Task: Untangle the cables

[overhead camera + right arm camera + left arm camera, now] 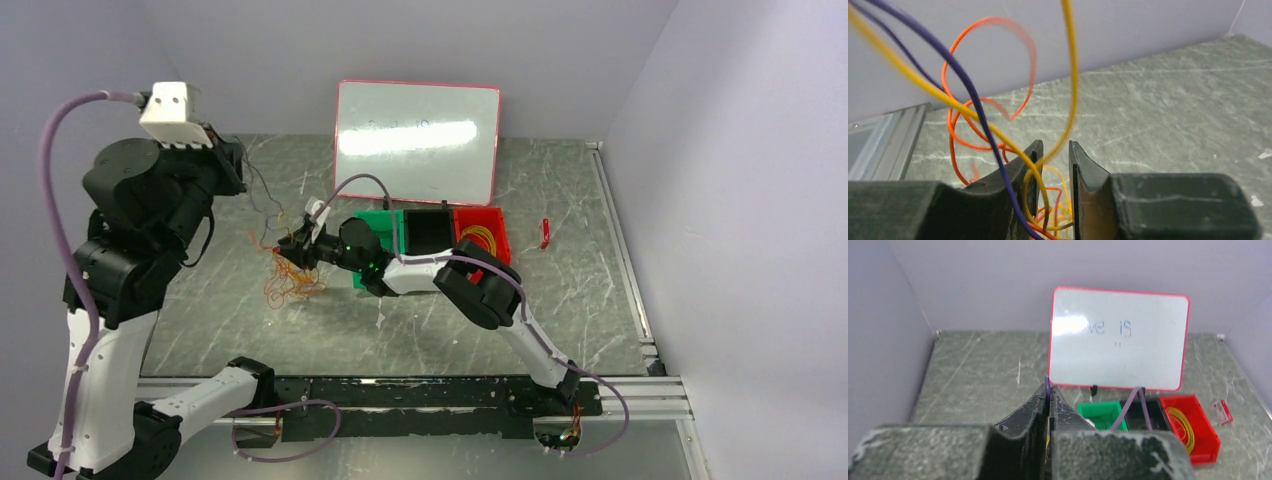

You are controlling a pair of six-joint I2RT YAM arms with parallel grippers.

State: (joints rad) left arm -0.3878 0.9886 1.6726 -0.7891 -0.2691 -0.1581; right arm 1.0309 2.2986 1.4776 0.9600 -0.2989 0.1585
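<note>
Step in hand: singling one strand out of the bundle.

My left jaws are shut on the thin, wiry dark cable and hold it high over the left half of the surface with the loops dangling toward it. My right jaws stand narrowly apart around one yellow strand (1068, 75), with no pinch that I can see. Next, I judge: nip that strand alone and draw it toward the right edge, clear of the dark strand (973, 95) beside it. Unclear: whether the lowest loops touch the surface, and how the strands cross below my right jaws.
</note>
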